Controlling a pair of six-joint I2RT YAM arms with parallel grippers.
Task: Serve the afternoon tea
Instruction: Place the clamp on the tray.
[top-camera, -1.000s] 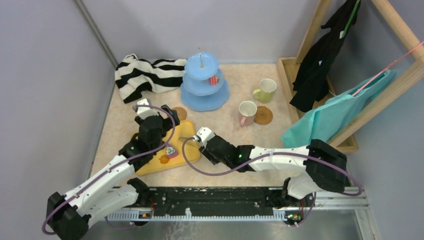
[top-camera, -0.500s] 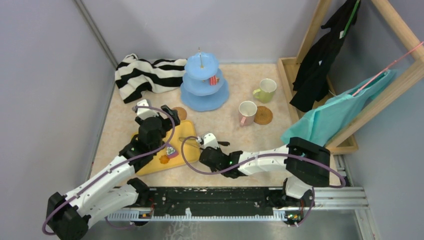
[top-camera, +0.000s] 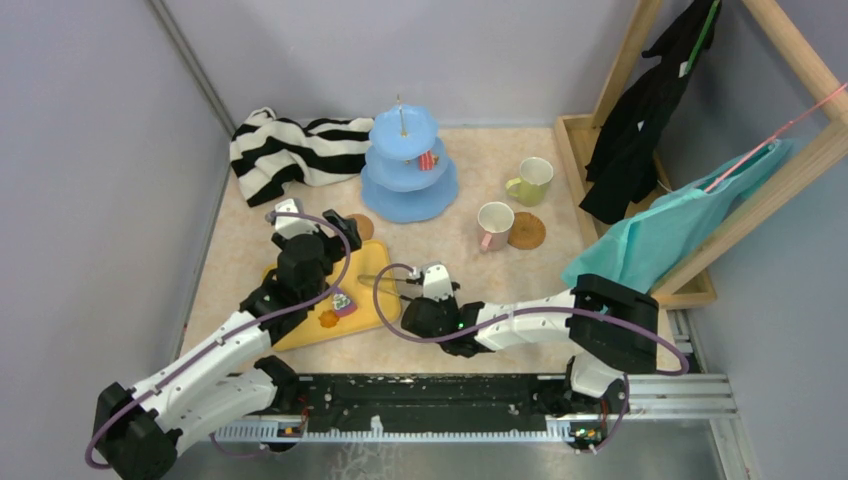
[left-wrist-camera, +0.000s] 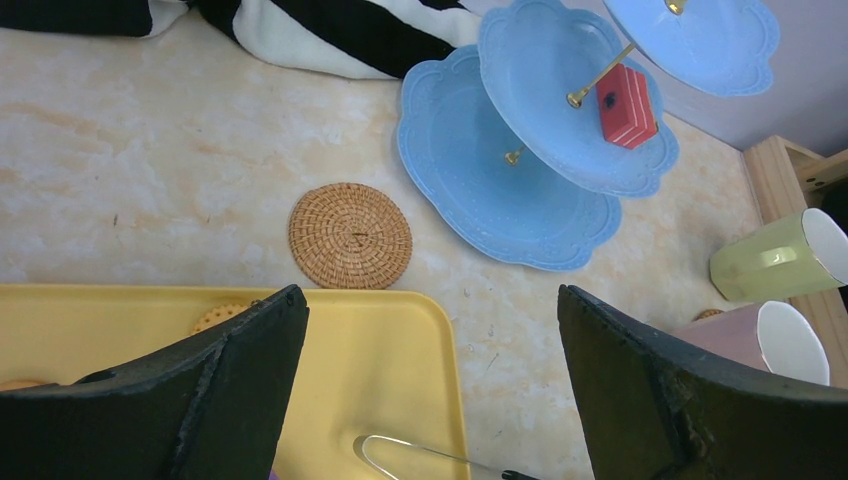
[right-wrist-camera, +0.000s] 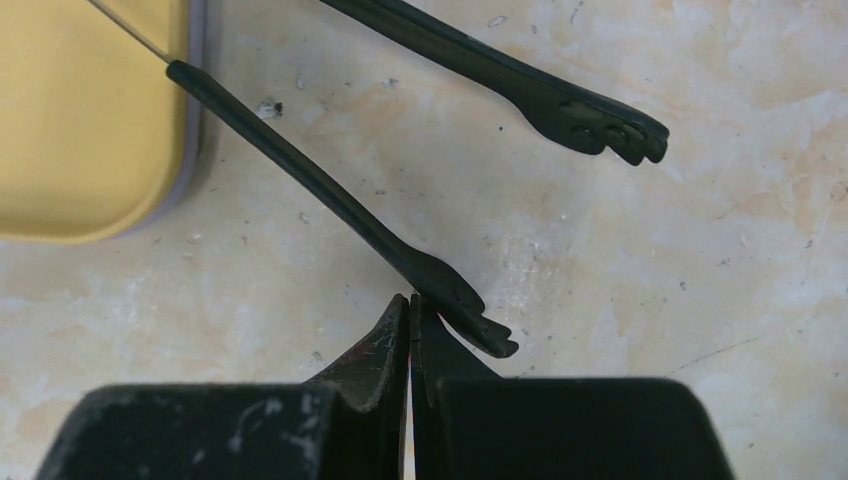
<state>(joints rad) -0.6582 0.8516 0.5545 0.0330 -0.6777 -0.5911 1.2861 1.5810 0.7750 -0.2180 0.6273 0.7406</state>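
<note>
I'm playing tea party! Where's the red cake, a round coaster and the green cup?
red cake (left-wrist-camera: 625, 105): left wrist view, its red top face.
round coaster (left-wrist-camera: 350, 235): left wrist view, its woven middle.
green cup (left-wrist-camera: 765, 268): left wrist view, its outer side.

- Nothing here gives me a letter, number or brand I can read.
- On the red cake slice (left-wrist-camera: 625, 105), middle tier of the light-blue stand (left-wrist-camera: 470, 170), there is one small dark mark. It looks like a blot, not a letter I can make out.
- The yellow-green cup (left-wrist-camera: 770, 262), yellow tray (left-wrist-camera: 400, 340) and woven coaster (left-wrist-camera: 350, 236) all show plain surfaces.
- On my white arm casings (top-camera: 215, 350), seen from above, any marking is too small to tell.
</note>
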